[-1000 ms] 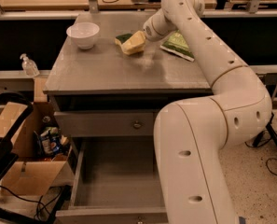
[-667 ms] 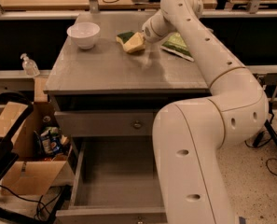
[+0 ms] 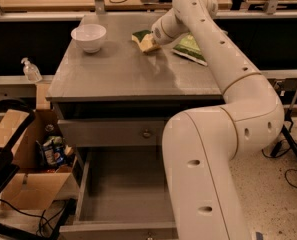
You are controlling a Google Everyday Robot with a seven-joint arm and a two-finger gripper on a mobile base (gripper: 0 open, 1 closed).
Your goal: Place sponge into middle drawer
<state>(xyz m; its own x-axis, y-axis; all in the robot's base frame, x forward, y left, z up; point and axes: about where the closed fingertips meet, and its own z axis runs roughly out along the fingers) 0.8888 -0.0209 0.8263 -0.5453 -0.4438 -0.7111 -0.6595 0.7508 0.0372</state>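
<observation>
The sponge (image 3: pixel 145 40), pale yellow with a green face, sits tilted at the far middle of the grey cabinet top (image 3: pixel 118 71). My gripper (image 3: pixel 154 38) reaches in from the right and is closing on the sponge's right end, as it still rests on the top. The middle drawer (image 3: pixel 122 184) is pulled open below, its plain grey inside showing with nothing in it. My arm's large white links cover the drawer's right part.
A white bowl (image 3: pixel 89 36) stands at the far left of the top. A green snack bag (image 3: pixel 190 48) lies right of the sponge. The closed drawer front with a round knob (image 3: pixel 147 133) sits above the open drawer. Cardboard boxes (image 3: pixel 18 149) and a pump bottle (image 3: pixel 31 70) are at the left.
My gripper has shifted slightly down and to the left over the top. The bowl, bag and drawer have not moved.
</observation>
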